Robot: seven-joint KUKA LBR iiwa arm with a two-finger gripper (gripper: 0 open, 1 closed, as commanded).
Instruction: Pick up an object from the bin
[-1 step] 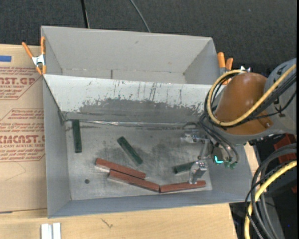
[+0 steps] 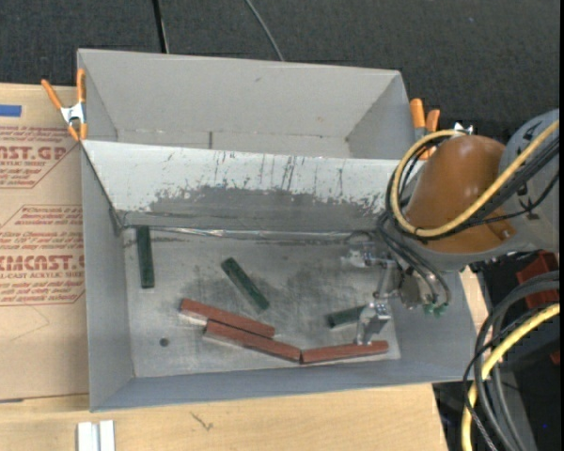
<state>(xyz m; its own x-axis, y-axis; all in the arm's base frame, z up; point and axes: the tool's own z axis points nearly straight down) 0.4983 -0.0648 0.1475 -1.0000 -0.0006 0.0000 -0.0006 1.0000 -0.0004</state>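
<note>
Honestly, my gripper [image 2: 374, 319] hangs in the bin's [image 2: 108, 280] lower right corner, a short dark green bar [image 2: 342, 319] just to its left — long axis pointing at me — and I can't tell if I'm open or clamped.

Light comes soft and even from overhead, and the bin [image 2: 240, 101] takes it brightest on its pale back wall. Down on the bin's floor it's dimmer, a mid grey, with a thin dark shadow line running under the sloped wall's lower edge. The orange cover [image 2: 456, 191] carries a gentle sheen on top. The ground [image 2: 357, 17] beyond stays dark.
</note>
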